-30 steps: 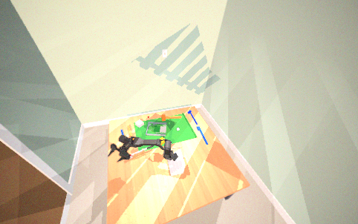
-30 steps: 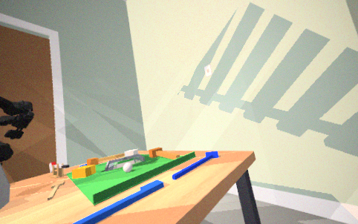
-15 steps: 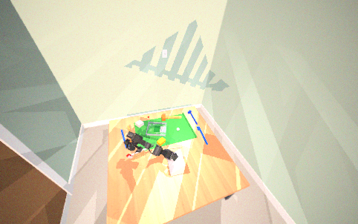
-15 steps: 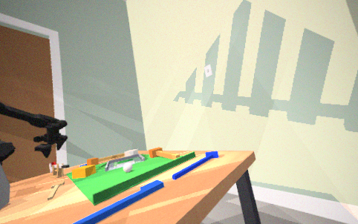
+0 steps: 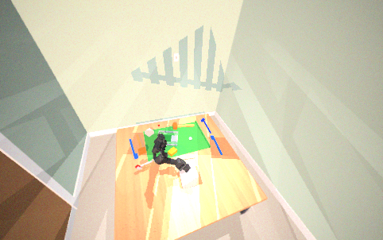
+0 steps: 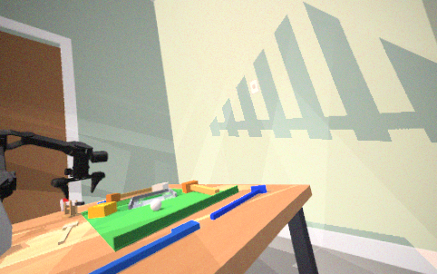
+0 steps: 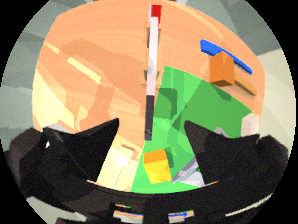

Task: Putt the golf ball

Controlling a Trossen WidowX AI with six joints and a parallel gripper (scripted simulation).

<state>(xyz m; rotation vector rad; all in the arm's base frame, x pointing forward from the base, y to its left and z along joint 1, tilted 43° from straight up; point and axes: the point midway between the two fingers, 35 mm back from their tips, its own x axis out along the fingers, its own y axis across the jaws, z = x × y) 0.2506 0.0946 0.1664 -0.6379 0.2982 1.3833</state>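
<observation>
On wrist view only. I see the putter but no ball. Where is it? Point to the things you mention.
Observer: Ball [image 5: 190,138] [image 6: 155,204] is on the green mat [image 5: 195,149] [image 6: 136,222] [image 7: 192,102], per top and exterior.

Operator: Are the fingers [image 6: 97,181] down at putter [image 5: 147,163] [image 7: 151,75] height?

Observer: No, exterior shows them above it, with a gap beneath.

Operator: Anything off the mat on the ball's side?

Observer: Two blue bars [image 5: 206,126] [image 5: 217,145] [image 6: 237,203] [image 6: 150,247], lying on the table [image 5: 226,187] [image 6: 272,218] [image 7: 60,90].

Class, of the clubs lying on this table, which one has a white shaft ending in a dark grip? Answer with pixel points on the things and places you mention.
The red-headed putter [image 5: 138,167] [image 6: 64,200] [image 7: 151,70]. The blue clubs [image 5: 216,145] [image 6: 237,202] [image 7: 227,56] have blue shafts instead.
</observation>
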